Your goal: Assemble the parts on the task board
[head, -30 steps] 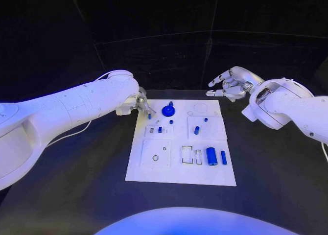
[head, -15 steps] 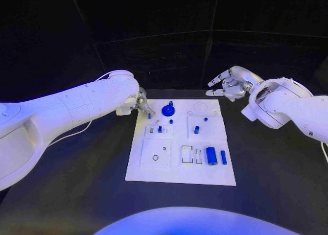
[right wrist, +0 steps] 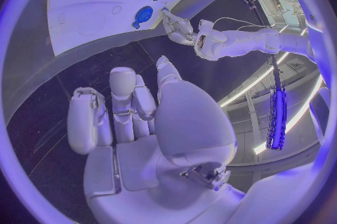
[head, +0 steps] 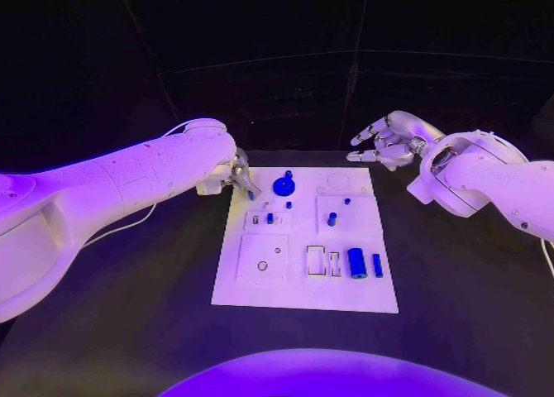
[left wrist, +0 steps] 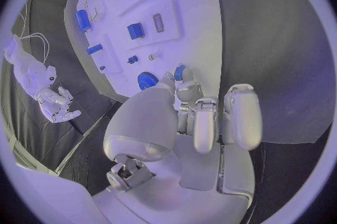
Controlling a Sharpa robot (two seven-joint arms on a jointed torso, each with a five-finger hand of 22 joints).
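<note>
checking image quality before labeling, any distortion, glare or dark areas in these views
Head view: purple light washes the task board, and the background beyond the table is nearly black. Left wrist view: fisheye bends the board's straight edges, and the left hand looms large. Right wrist view: same curving, with bright light strips glaring beside the right hand.

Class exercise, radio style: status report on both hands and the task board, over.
Left hand pinching a small blue peg at the white task board's far left corner. Right hand open, hovering beyond the far right corner. Nothing in the way.

Dark-curtained lab, black table (head: 134, 331)
</note>
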